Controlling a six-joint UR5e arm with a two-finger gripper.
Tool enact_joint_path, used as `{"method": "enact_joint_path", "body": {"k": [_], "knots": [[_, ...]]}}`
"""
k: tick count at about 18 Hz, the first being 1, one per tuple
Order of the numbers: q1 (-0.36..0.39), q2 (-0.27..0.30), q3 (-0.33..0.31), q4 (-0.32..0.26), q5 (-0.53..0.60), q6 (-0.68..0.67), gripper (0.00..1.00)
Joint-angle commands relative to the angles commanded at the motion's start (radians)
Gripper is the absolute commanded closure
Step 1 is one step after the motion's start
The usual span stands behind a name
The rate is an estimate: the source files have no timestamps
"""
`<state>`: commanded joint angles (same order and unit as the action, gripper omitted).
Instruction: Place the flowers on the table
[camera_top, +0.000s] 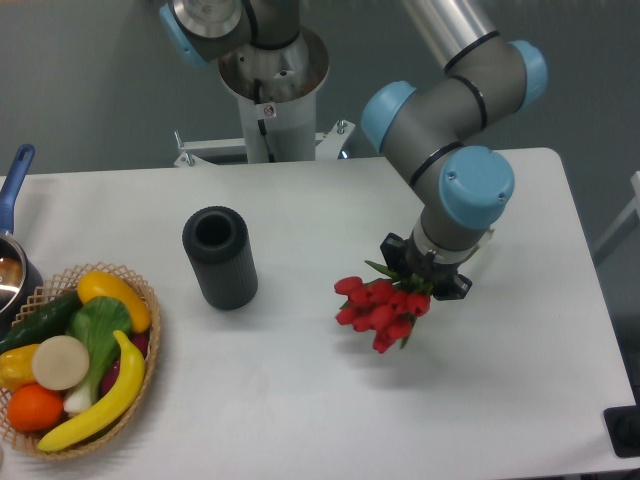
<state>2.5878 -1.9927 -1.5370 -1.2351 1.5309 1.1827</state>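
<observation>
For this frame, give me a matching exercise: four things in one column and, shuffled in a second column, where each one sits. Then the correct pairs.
Things:
1. red flowers
2. black vase
3. wicker basket
4. pot with the blue handle

Places:
A. at the far left edge, behind the basket
B. front left corner of the table, filled with fruit and vegetables
C. right of centre, under the gripper
D. standing left of centre, between the basket and the flowers

Pairs: 1-C, 2-D, 3-B, 4-A
</observation>
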Motion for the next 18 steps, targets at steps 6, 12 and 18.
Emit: {"method": "enact_joint_path", "body": {"k": [6,12,18], "knots": [[0.02,0.057,-0.101,0.193,0.008,0.006,0.0],[0.109,0.089,-0.068,0.197,0.0,0.058,0.0],[0.132,0.083,-0.04,0.178,0.005,0.141,0.0]]}}
